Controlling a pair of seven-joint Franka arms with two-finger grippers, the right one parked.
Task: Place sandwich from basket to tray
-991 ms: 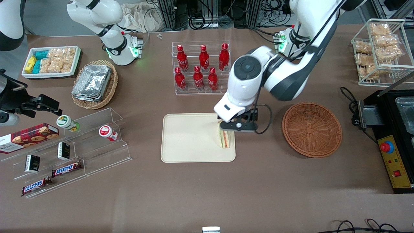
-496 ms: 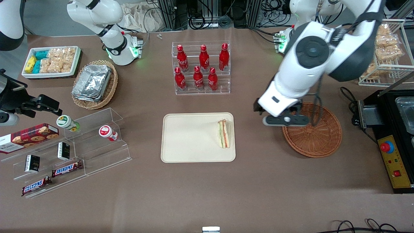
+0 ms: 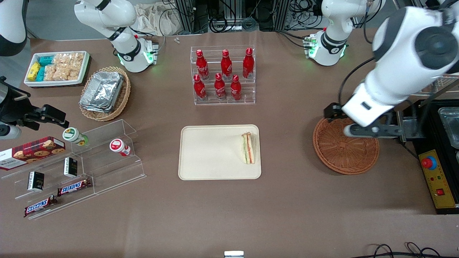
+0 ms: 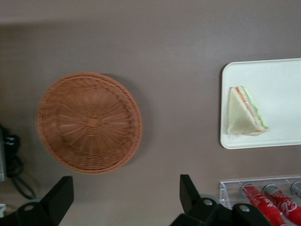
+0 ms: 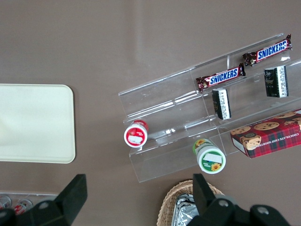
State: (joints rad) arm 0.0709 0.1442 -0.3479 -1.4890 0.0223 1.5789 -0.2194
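Note:
The sandwich (image 3: 248,148) (image 4: 245,117) lies on the cream tray (image 3: 211,154) (image 4: 282,84), at the tray's end nearest the basket, with its filling edge showing. The reddish-brown wicker basket (image 3: 340,154) (image 4: 89,122) stands beside the tray, toward the working arm's end, with nothing in it. My gripper (image 3: 373,132) (image 4: 124,183) hangs high over the basket's rim on the side away from the front camera. It is open, with nothing between its fingers.
A clear rack of red bottles (image 3: 223,77) (image 4: 270,200) stands farther from the front camera than the tray. A black control box with a red button (image 3: 435,157) sits close beside the basket, and a wire rack of snack bags (image 3: 423,53) is farther back. Clear shelves with snacks (image 3: 79,168) lie toward the parked arm's end.
My gripper let go of the sandwich on the tray, then rose and swung away over the basket toward the working arm's end. The sandwich stays where it was set.

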